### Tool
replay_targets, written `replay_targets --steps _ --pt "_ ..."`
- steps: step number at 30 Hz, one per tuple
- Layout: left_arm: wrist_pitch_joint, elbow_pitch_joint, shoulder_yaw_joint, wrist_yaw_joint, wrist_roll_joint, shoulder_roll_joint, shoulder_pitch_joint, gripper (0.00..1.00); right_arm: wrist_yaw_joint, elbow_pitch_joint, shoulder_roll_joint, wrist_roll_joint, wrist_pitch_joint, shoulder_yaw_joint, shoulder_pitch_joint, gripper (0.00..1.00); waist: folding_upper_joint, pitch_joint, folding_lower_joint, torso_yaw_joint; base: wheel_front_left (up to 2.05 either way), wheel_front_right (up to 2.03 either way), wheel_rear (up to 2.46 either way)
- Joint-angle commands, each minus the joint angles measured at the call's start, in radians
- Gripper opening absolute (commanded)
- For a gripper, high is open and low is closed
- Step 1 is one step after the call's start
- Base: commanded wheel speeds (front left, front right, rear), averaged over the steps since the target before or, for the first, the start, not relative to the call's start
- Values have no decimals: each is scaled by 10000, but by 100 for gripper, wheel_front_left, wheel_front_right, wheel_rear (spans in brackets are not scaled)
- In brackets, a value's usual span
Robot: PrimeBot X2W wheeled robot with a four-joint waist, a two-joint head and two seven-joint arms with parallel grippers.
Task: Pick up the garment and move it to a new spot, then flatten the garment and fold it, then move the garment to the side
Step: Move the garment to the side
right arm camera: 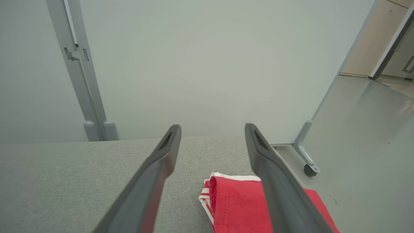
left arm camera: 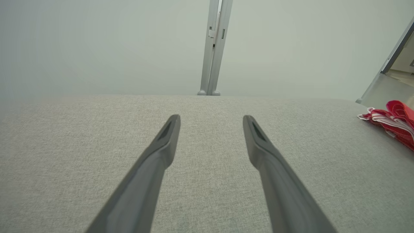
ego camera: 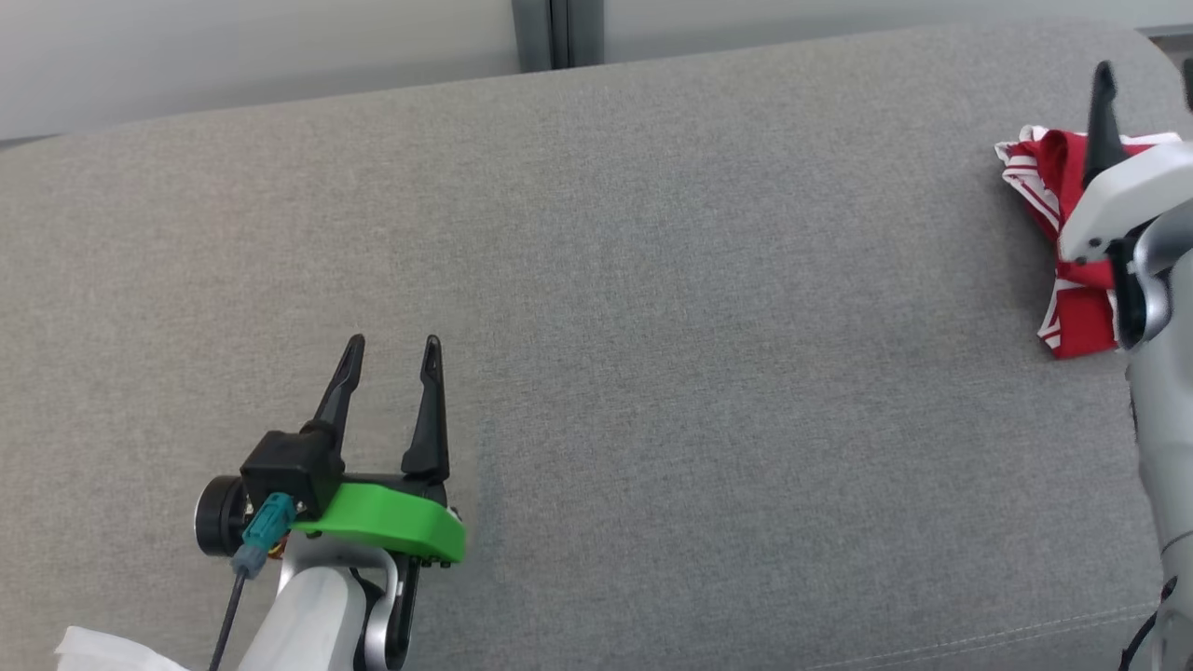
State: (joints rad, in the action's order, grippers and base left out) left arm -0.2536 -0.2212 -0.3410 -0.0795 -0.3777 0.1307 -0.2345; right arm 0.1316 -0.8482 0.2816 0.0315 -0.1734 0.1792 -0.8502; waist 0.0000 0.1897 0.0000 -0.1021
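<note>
Red, white-striped garment lies folded at the right end of the grey fabric surface. It sits under the right tool, which is spread wide and not gripping it. Left tool is also wide and empty, well apart from the garment.

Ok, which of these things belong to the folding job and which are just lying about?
Job:
garment
left gripper
right gripper

Lying about:
white scrap
partition post
caster
</note>
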Motion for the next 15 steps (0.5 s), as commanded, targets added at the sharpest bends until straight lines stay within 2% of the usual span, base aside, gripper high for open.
replay_targets --steps 1,6,15 --pt "-53 -136 143 -64 -112 -55 7 100 -21 186 -112 -313 -128 -226 376 100 0 -561 0 267 0 0 0" --pt "-122 -634 463 -27 -337 -230 336 100 -21 990 -558 -1098 -384 -966 1628 100 0 -1155 0 633 0 0 0" --pt "-113 -957 884 16 -292 -484 1066 100 -21 3378 -1650 -1585 -388 -1152 4601 100 0 -1884 0 1243 0 0 0"
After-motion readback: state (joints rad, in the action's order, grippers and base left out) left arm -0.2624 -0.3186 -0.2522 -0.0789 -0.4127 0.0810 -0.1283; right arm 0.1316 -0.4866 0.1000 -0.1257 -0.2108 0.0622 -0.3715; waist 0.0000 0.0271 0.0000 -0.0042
